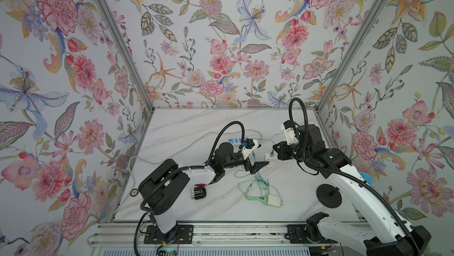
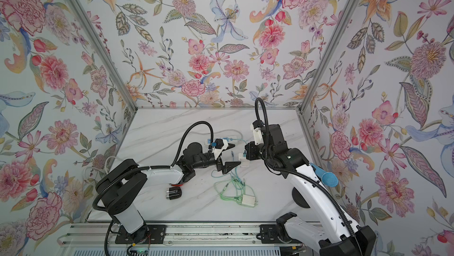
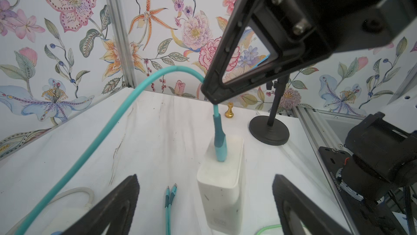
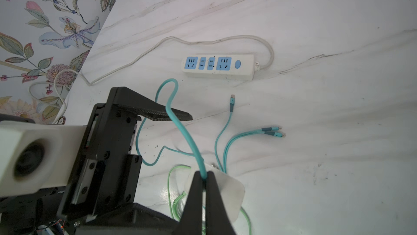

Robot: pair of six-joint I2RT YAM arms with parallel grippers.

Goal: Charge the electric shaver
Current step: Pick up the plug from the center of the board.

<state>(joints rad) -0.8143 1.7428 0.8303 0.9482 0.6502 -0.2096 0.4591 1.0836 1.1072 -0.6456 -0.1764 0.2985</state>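
Right pincer point(image 4: 204, 175): was clamped on teal cable point(image 4: 180, 127).
Left pincer point(image 3: 205, 177): stood wide, facing white adapter point(image 3: 222, 200).
Advice: it needed to close squarely on adapter's flat sides.

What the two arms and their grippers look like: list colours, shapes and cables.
The left arm and right arm have white shells with black joints and bases. A black ribbed hose loops over each wrist, beside a white camera housing. The left gripper and right gripper are black, with triangular, open-frame, ribbed fingers.
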